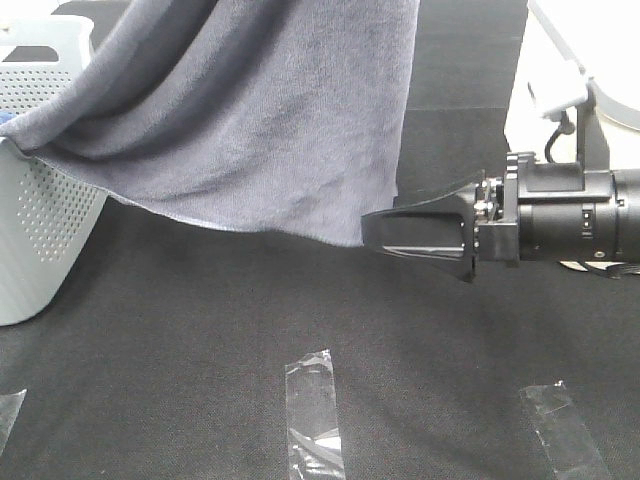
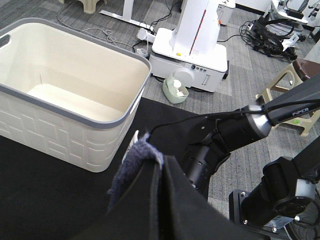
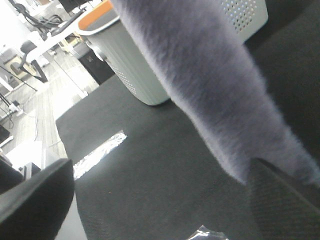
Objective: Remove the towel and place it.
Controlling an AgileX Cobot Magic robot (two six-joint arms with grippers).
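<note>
- Your left end effector (image 2: 159, 162) is clenched on a fold of the towel (image 1: 270, 120). The towel hangs across the upper left of the frame, one end draped over the perforated basket (image 1: 40, 200).
- Your right end effector (image 1: 372, 232) is released, jaws spread at the towel's lower corner, centre right.
- Risk: close short and you would likely miss the hem. The draped end could also catch the basket rim and drag it.
- Tape strips (image 1: 315, 410) lie on the bench (image 1: 150, 340) below.

We see soft, even light in the high view; the tape strip (image 1: 315, 410) glints on the black mat (image 1: 180, 330). In the right wrist view the towel (image 3: 210, 85) is blurred, and the bright floor (image 3: 30, 115) washes out, perhaps overexposed.
</note>
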